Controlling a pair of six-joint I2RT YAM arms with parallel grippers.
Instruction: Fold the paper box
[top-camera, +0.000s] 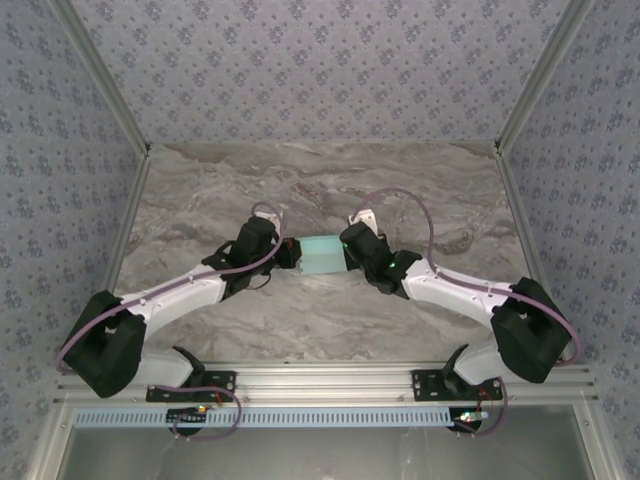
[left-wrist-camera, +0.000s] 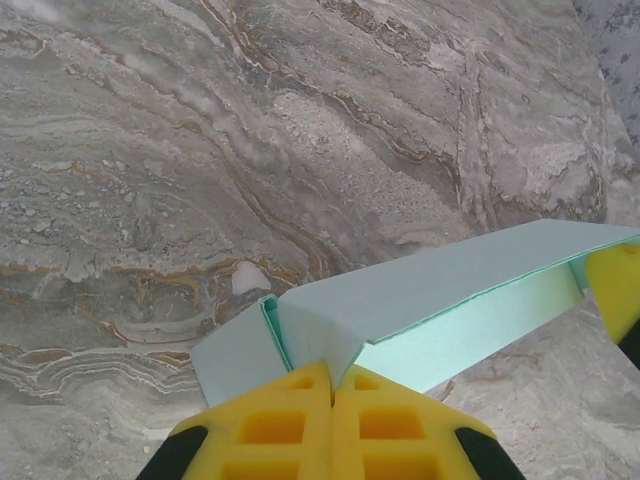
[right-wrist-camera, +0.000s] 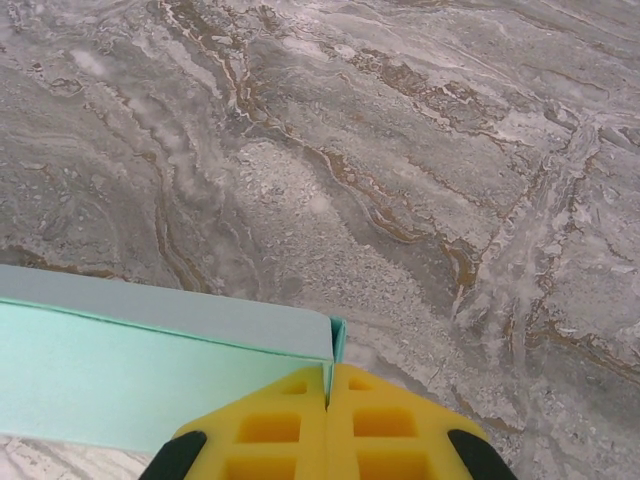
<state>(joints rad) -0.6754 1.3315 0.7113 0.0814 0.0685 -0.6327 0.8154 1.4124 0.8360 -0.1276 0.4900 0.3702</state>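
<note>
The marble table (top-camera: 200, 200) lies bare around the box (top-camera: 322, 253), which is near the table's middle. Patterned walls (top-camera: 320, 60) stand at the far, left and right edges. The left arm (top-camera: 185, 290) and right arm (top-camera: 455, 288) reach inward from the near edge and meet at the box. The left gripper (left-wrist-camera: 332, 375) has its fingers pressed together on the box's left end. The right gripper (right-wrist-camera: 328, 378) pinches the right end the same way.

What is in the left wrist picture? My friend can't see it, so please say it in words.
The left gripper, its yellow fingers shut, pinches one end of a pale cyan paper box over a grey marble table. At the right edge, the right gripper's finger meets the box's far end.
</note>
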